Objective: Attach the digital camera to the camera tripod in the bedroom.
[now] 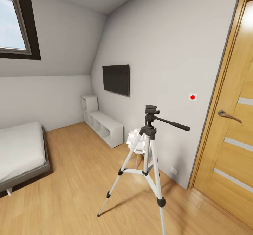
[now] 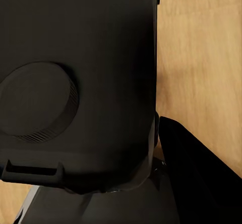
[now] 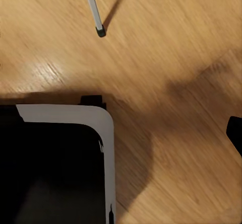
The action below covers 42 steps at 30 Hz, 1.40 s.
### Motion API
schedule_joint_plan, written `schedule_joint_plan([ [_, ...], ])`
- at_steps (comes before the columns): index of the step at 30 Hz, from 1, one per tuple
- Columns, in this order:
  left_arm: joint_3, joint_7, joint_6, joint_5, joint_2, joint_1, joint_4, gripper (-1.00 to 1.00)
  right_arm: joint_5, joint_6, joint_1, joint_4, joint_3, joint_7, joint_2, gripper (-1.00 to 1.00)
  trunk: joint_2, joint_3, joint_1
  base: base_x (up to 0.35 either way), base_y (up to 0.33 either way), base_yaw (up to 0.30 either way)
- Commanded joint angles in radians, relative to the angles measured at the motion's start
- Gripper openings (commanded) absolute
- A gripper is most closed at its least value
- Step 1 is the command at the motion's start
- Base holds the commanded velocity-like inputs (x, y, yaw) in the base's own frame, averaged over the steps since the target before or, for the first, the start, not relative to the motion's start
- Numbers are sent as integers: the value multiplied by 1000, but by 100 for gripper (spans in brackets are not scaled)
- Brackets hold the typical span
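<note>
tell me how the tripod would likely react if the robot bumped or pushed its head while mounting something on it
The camera tripod looks apt to tip or skid: its thin silver legs stand on a smooth wood floor, with the black head high above them. The long pan handle sticks out to one side, so a knock there would probably swivel the head. The spread legs and centre brace should give some stability.

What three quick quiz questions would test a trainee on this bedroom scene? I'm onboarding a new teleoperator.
1. True or false: a camera is already mounted on the camera tripod.
2. Which stands nearer the tripod: the bed or the wooden door?
3. What hangs on the wall above the low white shelf?

Key: 1. False, its black head is bare. 2. The door. 3. A dark TV.
</note>
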Motion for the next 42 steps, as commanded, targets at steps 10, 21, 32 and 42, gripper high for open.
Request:
schedule_joint_plan([
  [10, -9, 2, -2, 7, 1, -1, -1, -100, 11, -7, -1, 3, -9, 10, -1, 100, -1, -1, 0, 0, 0, 0],
  [21, -9, 4, -1, 6, -3, 0, 0, -100, 9, -7, -1, 3, -9, 13, -1, 100, -1, -1, 0, 0, 0, 0],
  [32, -9, 4, 0, 7, -3, -1, 0, -100, 7, -9, -1, 3, -9, 5, -1, 100, -1, -1, 0, 0, 0, 0],
  [42, -9, 4, -1, 7, -2, -1, 0, -100, 2, -5, -1, 3, -11, -3, 2, 100, -1, -1, 0, 0, 0, -144],
])
